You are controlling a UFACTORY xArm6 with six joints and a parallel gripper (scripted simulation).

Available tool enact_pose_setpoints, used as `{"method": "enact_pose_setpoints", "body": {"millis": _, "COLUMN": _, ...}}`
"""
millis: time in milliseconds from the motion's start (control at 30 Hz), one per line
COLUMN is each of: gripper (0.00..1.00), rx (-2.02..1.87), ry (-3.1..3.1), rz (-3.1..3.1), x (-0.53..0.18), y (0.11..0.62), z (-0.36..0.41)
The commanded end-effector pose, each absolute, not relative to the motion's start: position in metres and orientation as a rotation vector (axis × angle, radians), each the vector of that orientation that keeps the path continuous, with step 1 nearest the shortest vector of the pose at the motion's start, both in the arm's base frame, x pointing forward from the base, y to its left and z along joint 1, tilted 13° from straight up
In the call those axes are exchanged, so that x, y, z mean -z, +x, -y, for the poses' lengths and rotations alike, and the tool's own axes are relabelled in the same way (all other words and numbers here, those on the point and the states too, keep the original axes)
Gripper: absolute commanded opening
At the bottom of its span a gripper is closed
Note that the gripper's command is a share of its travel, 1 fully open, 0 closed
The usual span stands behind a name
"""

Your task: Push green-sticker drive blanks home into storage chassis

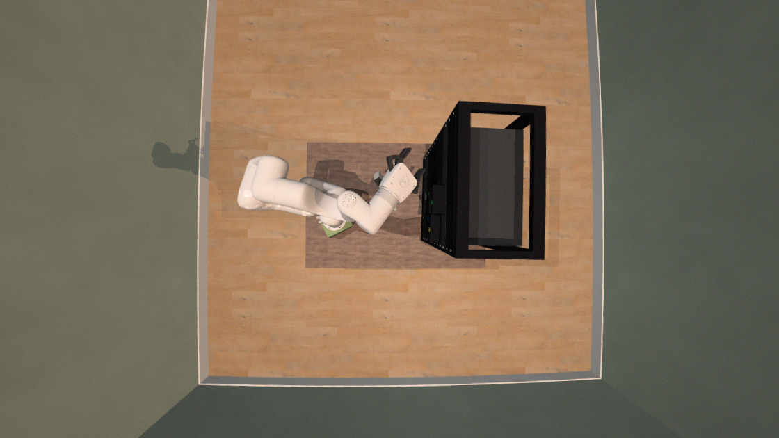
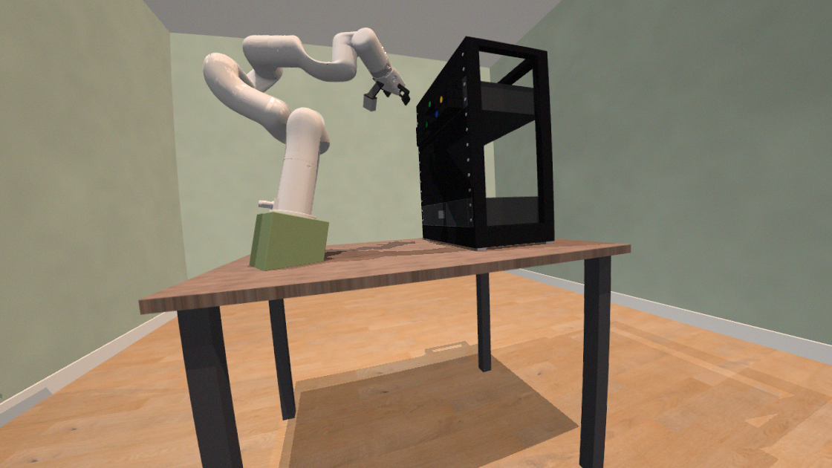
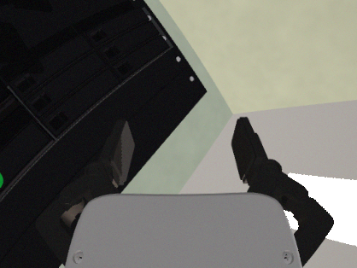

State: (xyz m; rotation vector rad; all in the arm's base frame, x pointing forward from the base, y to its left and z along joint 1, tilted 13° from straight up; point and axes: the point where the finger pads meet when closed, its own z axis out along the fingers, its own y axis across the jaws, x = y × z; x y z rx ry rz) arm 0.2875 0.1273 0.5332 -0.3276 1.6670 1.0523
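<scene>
The black rack [image 2: 483, 145] stands on the wooden table [image 2: 372, 264], with the storage chassis near the top of its front face. Four round stickers show there: a green one [image 2: 429, 105], a yellow one [image 2: 440, 99], a blue one [image 2: 437, 114] and a second green one [image 2: 426, 123]. My gripper [image 2: 391, 93] is open and empty, in the air just in front of the rack's upper front and apart from it. In the wrist view the open fingers straddle the rack's side edge, the rack front [image 3: 68, 69] fills the left, and a green sticker [image 3: 1, 181] peeks in at the left border. From above, the gripper [image 1: 409, 163] is near the middle of the rack front [image 1: 435, 196], a little toward the far end.
The arm's green base block [image 2: 287, 240] sits on the table to the left of the rack. The rack's lower front has dark panels [image 2: 445, 215]. The room's walls surround the table at a distance.
</scene>
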Motion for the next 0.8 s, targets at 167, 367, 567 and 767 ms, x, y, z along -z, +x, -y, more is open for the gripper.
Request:
{"method": "enact_pose_setpoints", "body": {"millis": 167, "gripper": 1.0, "rx": -1.115, "ry": -0.071, "rz": -1.581, "x": -0.512, "y": 0.289, "z": -0.11}}
{"method": "enact_pose_setpoints", "body": {"millis": 367, "gripper": 1.0, "rx": -1.162, "ry": 0.104, "rz": -1.518, "x": -0.495, "y": 0.292, "z": -0.097}}
{"method": "enact_pose_setpoints", "body": {"millis": 567, "gripper": 1.0, "rx": -1.198, "ry": 0.26, "rz": -1.452, "x": -0.481, "y": 0.294, "z": -0.085}}
{"method": "enact_pose_setpoints", "body": {"millis": 767, "gripper": 1.0, "rx": -1.217, "ry": 0.35, "rz": -1.413, "x": -0.472, "y": 0.296, "z": -0.078}}
